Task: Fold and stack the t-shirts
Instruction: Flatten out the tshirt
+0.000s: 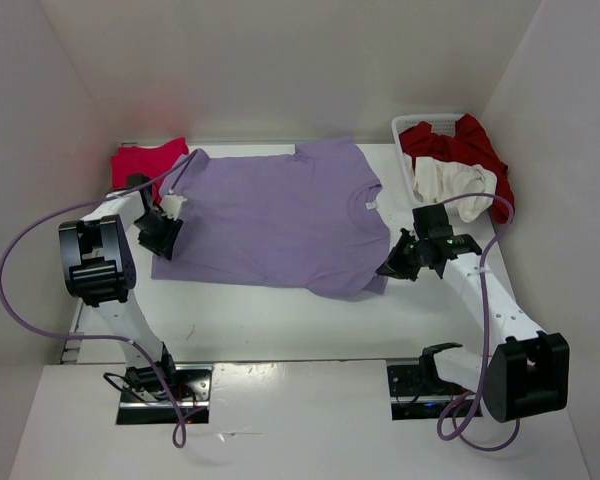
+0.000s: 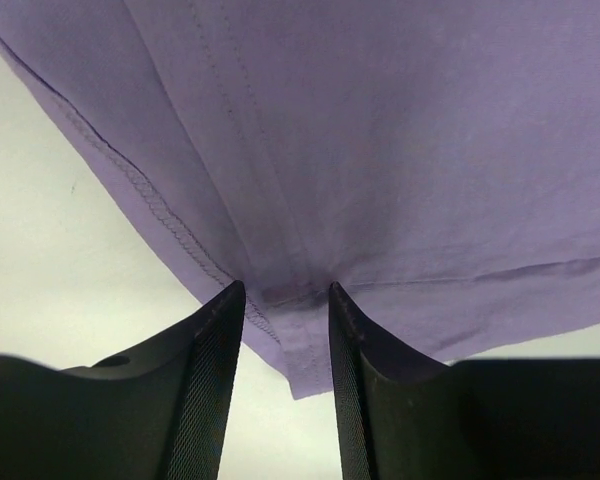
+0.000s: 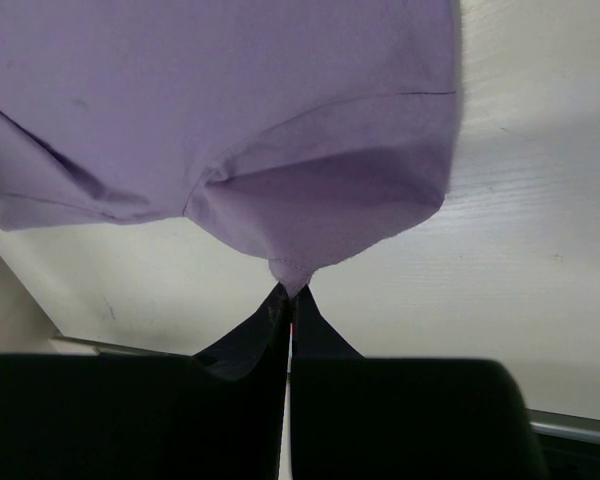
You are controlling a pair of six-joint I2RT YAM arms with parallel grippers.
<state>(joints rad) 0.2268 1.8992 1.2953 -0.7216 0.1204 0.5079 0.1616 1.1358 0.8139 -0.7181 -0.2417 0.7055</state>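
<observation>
A lavender t-shirt [image 1: 270, 215] lies spread flat on the white table, neck toward the right and hem toward the left. My left gripper [image 1: 163, 235] is at its near left hem corner. In the left wrist view the left gripper [image 2: 285, 290] is open, its fingers straddling that corner of the lavender t-shirt [image 2: 380, 150]. My right gripper [image 1: 395, 262] is at the near right sleeve. In the right wrist view the right gripper [image 3: 292, 290] is shut on a pinch of the lavender t-shirt's [image 3: 230, 100] cloth. A magenta-pink t-shirt [image 1: 145, 160] lies at the back left.
A white lattice basket [image 1: 420, 125] stands at the back right, with a dark red t-shirt [image 1: 460, 145] and a cream white t-shirt [image 1: 450, 185] spilling out of it. White walls close in the table on the left, back and right.
</observation>
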